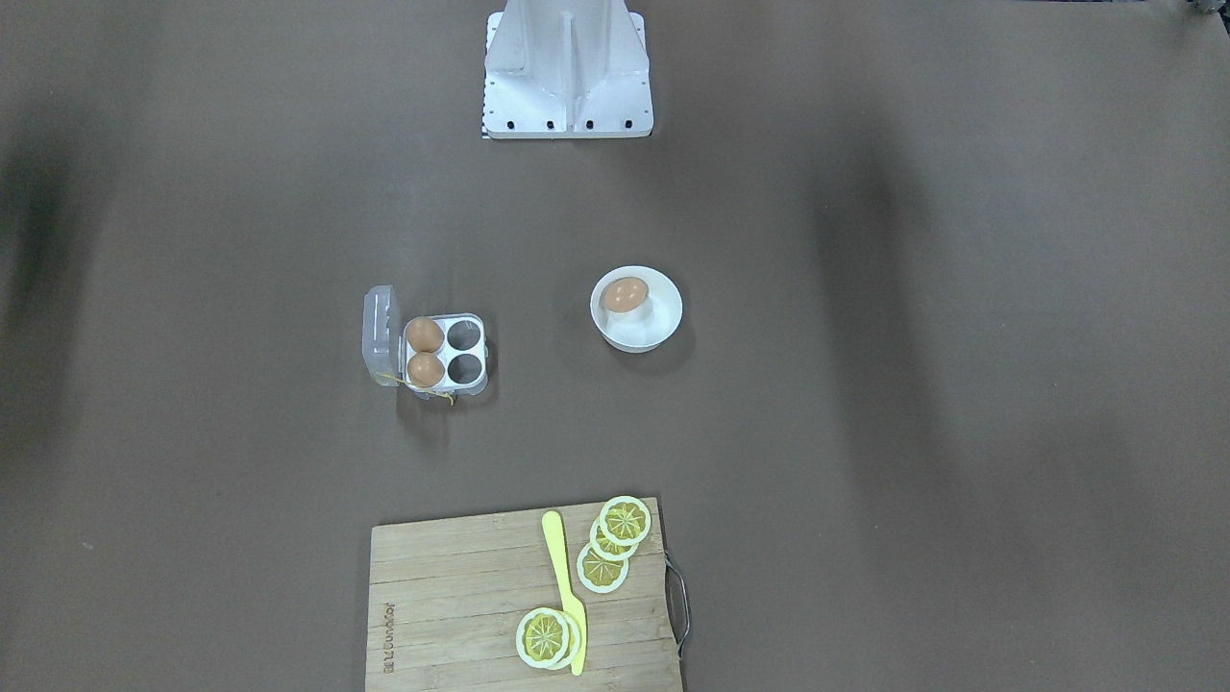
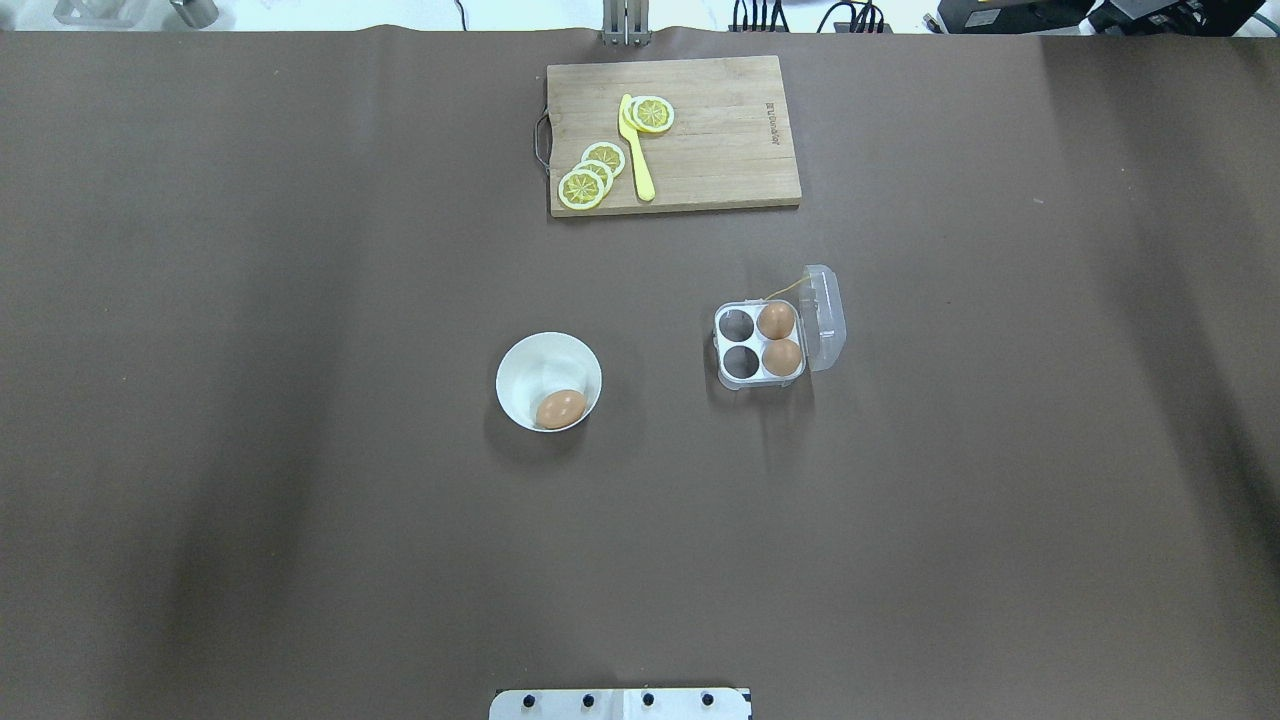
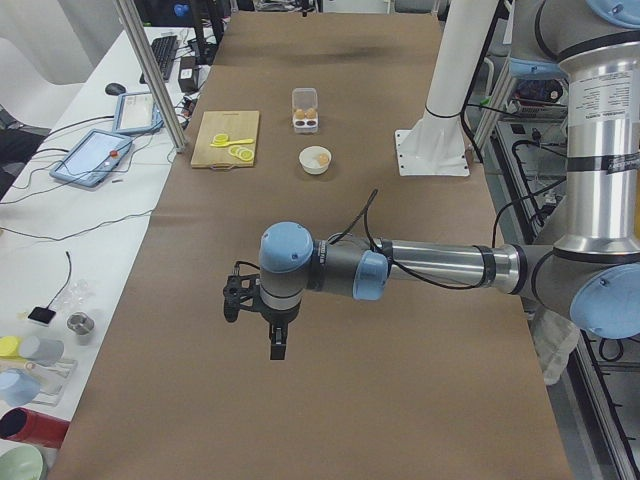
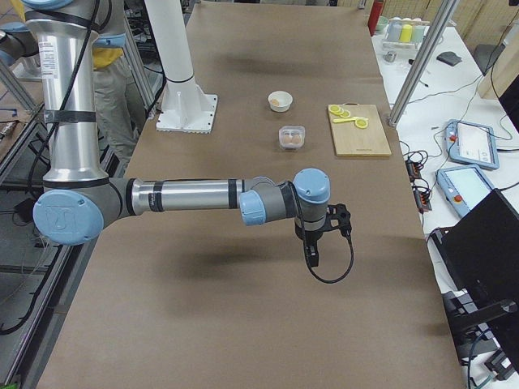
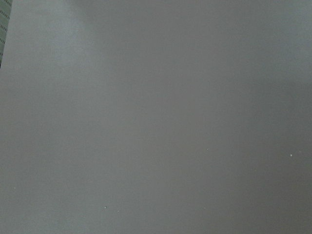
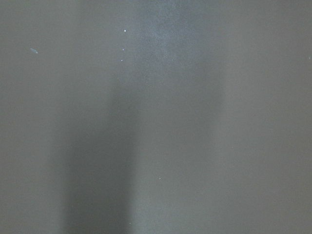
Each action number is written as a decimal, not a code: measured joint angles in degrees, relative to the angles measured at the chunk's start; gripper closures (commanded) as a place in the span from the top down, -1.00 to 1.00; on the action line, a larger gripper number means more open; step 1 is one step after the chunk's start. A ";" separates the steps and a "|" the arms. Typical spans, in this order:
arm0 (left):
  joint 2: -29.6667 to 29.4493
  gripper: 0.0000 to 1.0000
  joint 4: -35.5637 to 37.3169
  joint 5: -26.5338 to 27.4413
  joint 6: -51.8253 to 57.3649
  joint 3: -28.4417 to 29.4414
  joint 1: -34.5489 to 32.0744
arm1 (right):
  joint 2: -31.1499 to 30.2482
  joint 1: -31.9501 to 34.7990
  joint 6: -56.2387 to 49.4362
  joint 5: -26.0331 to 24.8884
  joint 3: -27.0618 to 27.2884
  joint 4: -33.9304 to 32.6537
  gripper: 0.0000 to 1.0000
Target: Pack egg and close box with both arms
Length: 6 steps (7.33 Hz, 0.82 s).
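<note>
The egg (image 1: 626, 294) lies in a round white bowl (image 1: 663, 317), also seen from overhead (image 2: 561, 408). The box (image 1: 445, 352) stands open with its clear lid (image 1: 380, 336) folded back; two brown eggs fill the cells beside the lid and two cells are empty. It also shows overhead (image 2: 757, 342). My left gripper (image 3: 277, 345) shows only in the exterior left view, above bare table far from both. My right gripper (image 4: 314, 255) shows in the exterior right view and just at the top edge of the exterior left view, likewise far off. I cannot tell whether either is open or shut. Both wrist views show only brown table.
A wooden cutting board (image 2: 720, 130) with lemon slices (image 2: 590, 178) and a yellow knife (image 2: 636, 150) lies at the table's far edge. The white robot base (image 1: 567, 67) stands at the near edge. Monitors and cups sit on side benches.
</note>
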 measured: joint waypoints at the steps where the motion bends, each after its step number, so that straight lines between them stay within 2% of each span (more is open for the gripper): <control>1: -0.13 0.95 0.13 -0.02 0.01 -0.01 -0.02 | 0.00 0.00 0.00 0.00 0.03 0.00 1.00; 4: -0.31 0.95 0.51 -0.10 1.47 -3.42 0.10 | 0.02 0.00 0.00 0.02 0.26 0.00 1.00; 6: -0.87 0.95 0.23 -0.26 9.35 -6.17 0.90 | -0.05 0.00 0.02 0.25 0.40 0.00 1.00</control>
